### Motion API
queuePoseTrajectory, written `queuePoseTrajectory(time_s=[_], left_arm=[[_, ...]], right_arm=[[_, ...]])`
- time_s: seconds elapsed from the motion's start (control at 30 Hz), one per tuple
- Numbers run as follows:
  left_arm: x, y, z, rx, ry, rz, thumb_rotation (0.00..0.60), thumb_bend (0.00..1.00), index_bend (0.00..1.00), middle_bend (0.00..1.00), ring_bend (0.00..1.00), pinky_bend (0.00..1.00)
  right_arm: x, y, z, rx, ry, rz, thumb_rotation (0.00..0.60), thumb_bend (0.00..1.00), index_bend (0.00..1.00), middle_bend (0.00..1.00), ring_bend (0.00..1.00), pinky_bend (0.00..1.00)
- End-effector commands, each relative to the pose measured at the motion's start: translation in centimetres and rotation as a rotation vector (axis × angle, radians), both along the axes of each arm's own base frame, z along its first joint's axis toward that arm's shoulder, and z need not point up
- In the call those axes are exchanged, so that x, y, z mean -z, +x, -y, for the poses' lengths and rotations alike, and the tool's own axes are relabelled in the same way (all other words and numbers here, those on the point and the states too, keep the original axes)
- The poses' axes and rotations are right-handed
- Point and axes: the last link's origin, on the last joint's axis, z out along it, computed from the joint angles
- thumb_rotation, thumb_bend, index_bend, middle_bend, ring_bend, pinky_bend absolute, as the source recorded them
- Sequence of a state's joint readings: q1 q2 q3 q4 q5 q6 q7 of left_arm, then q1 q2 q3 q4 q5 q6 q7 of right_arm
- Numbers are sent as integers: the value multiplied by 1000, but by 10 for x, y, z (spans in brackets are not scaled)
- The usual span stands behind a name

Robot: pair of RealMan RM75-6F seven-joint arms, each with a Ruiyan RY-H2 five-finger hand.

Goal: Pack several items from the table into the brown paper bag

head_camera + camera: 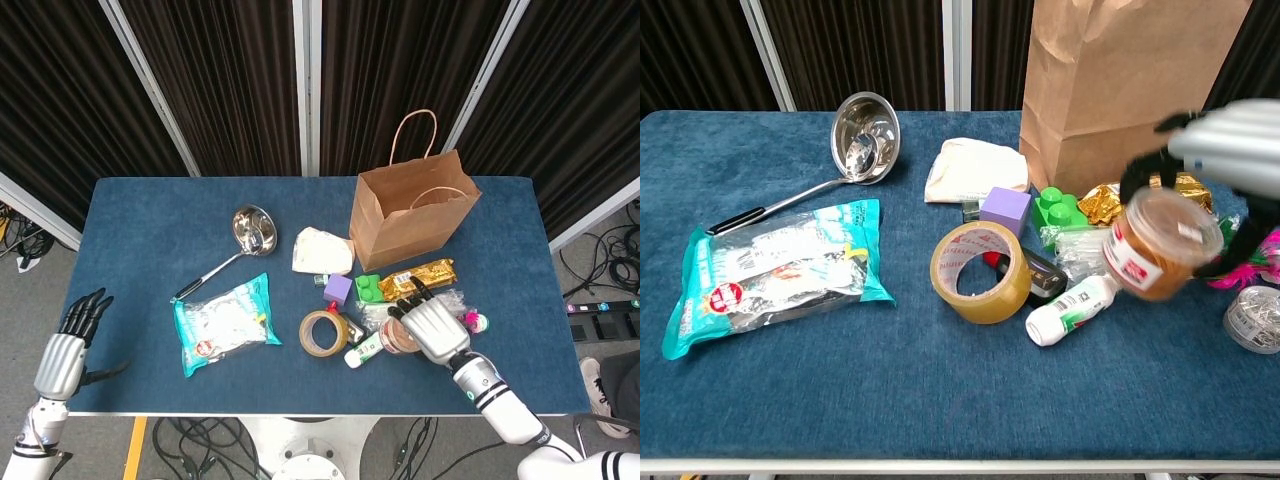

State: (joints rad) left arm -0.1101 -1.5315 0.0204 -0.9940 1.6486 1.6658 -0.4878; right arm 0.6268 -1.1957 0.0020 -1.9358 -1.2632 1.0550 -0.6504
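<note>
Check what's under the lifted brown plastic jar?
The right hand holds the brown plastic jar off the blue tablecloth. Under it: clear straw packet and white bottle. The jar hides what lies directly behind it.

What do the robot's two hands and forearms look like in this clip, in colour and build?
Both hands have ribbed silver-grey metallic backs and black fingers. The right hand joins a silver cylindrical wrist with a small green mark, then a white forearm with a black band. The left hand looks the same, on a white and grey forearm at the table's edge. No sleeves show on either arm.
</note>
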Motion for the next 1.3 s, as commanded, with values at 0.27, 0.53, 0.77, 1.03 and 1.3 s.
queuePoseTrajectory(time_s=[0.27, 0.53, 0.77, 1.03, 1.3], left_arm=[[-5, 4, -1, 15, 8, -8, 600, 58, 87, 108, 0, 92], [-7, 8, -7, 25, 5, -16, 600, 58, 87, 109, 0, 92], [-7, 6, -8, 14, 5, -15, 600, 58, 87, 108, 0, 92], [-9, 0, -9, 0, 5, -21, 600, 58, 87, 109, 0, 92], [-10, -2, -8, -6, 3, -25, 600, 58, 88, 109, 0, 92]], right_arm=[[-80, 86, 22, -162, -237, 167, 600, 0, 516, 443, 335, 54], [-141, 143, 67, -247, -511, 245, 600, 0, 516, 443, 335, 67], [-153, 151, 119, -200, -650, 175, 600, 0, 517, 437, 335, 71], [-116, 109, 163, -28, -655, 144, 600, 0, 519, 433, 335, 70], [-84, 83, 175, 85, -558, 152, 600, 0, 516, 424, 335, 70]])
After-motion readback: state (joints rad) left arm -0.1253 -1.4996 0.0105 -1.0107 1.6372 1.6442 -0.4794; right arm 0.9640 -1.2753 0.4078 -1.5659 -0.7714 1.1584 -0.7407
